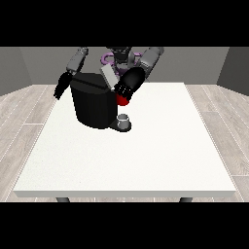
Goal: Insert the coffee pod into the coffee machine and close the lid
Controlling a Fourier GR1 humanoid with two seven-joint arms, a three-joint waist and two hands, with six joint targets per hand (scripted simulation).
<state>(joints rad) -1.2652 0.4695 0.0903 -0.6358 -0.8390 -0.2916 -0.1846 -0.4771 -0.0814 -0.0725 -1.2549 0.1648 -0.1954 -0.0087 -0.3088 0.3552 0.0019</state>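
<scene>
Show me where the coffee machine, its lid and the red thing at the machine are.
coffee machine [92, 109]: front view, on its black body.
lid [110, 77]: front view, on the raised grey flap.
red thing at the machine [123, 100]: front view, on its rounded side.

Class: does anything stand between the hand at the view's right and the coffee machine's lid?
Nothing visible does. The hand is right beside the raised lid at the top of the machine, and no object shows between them.
</scene>
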